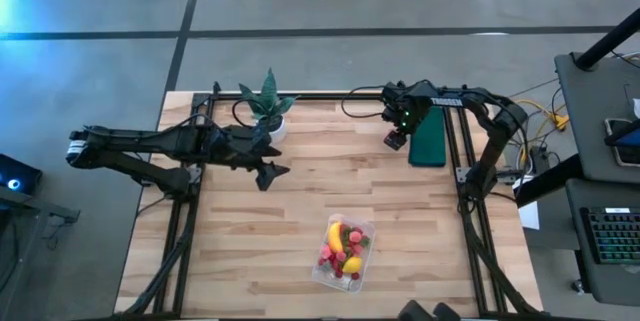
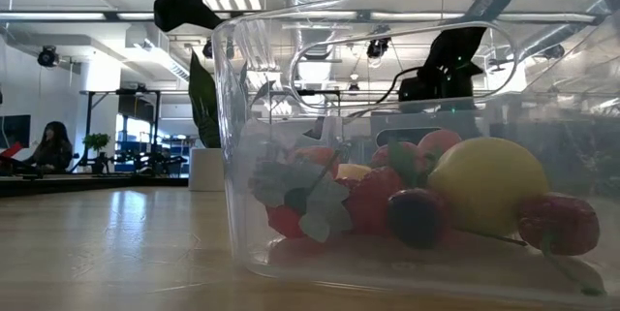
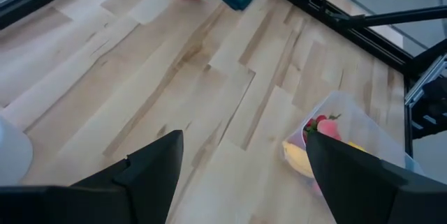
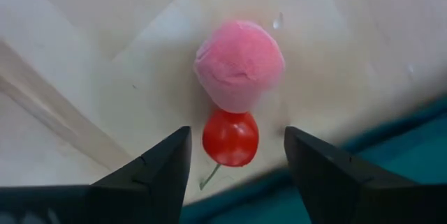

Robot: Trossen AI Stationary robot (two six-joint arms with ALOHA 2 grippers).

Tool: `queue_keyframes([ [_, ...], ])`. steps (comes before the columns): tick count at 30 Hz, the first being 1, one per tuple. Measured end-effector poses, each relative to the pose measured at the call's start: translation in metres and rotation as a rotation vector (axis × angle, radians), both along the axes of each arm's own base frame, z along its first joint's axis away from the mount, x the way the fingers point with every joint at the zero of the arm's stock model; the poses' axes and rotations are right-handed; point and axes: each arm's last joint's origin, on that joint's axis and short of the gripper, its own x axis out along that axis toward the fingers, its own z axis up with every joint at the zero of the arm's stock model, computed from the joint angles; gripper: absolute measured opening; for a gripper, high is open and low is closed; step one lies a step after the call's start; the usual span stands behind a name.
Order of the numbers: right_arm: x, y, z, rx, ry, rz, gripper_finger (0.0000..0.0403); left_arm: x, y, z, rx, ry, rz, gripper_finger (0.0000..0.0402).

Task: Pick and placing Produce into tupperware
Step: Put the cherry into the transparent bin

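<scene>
Pale wooden table (image 1: 300, 231): right end effector (image 4: 236, 155) spread, low over small red cherry (image 4: 230, 137) and pink round berry (image 4: 239, 63), beside flat dark green rectangle (image 1: 428, 139). Left end effector (image 1: 270, 173) spread, mid-table. Clear rectangular plastic tub (image 1: 343, 252) near front edge holds yellow banana (image 1: 335, 237), lemon (image 2: 487, 185), red berries (image 2: 376, 200).

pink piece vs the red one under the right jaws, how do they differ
The pink piece is larger, pale and matte with a fuzzy-looking skin; the red piece is smaller, glossy and has a thin stem. The red one lies directly between the open jaws of the right gripper, the pink one just beyond. Both are round, touching, on the table.
</scene>
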Motion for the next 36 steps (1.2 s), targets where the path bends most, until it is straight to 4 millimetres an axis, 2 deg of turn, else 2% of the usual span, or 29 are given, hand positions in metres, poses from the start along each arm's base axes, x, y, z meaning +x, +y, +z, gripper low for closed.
queue_keyframes([
  [13, 0.001, -0.001, -0.001, -0.004, -0.004, -0.014, 0.011, 0.0, 0.0, 0.0, 0.0, 0.001, -0.001, 0.0288],
  [17, -0.001, 0.003, 0.001, 0.031, 0.005, -0.017, 0.0097, 0.0, 0.0, 0.0, 0.001, 0.001, -0.001, 0.0288],
  [20, -0.002, 0.016, 0.014, 0.116, -0.025, -0.016, 0.0106, 0.0, 0.0, 0.0, 0.0, 0.001, -0.001, 0.0288],
  [22, -0.002, 0.031, 0.03, 0.155, -0.067, -0.004, 0.0115, 0.0, 0.0, 0.0, 0.0, 0.001, -0.001, 0.0288],
  [25, 0.003, 0.063, 0.064, 0.149, -0.167, 0.057, 0.0121, 0.001, 0.0, 0.001, 0.001, -0.018, 0.0, 0.0288],
  [30, 0.01, 0.135, 0.112, 0.175, -0.377, 0.164, 0.0111, 0.004, 0.0, 0.005, 0.0, -0.071, 0.0, 0.0288],
  [33, 0.022, 0.179, 0.125, 0.245, -0.493, 0.226, 0.0111, 0.004, 0.0, 0.005, 0.001, -0.07, 0.0, 0.0288],
  [36, 0.036, 0.218, 0.128, 0.304, -0.572, 0.305, 0.0126, 0.005, 0.0, 0.001, 0.001, -0.053, 0.0, 0.0288],
])
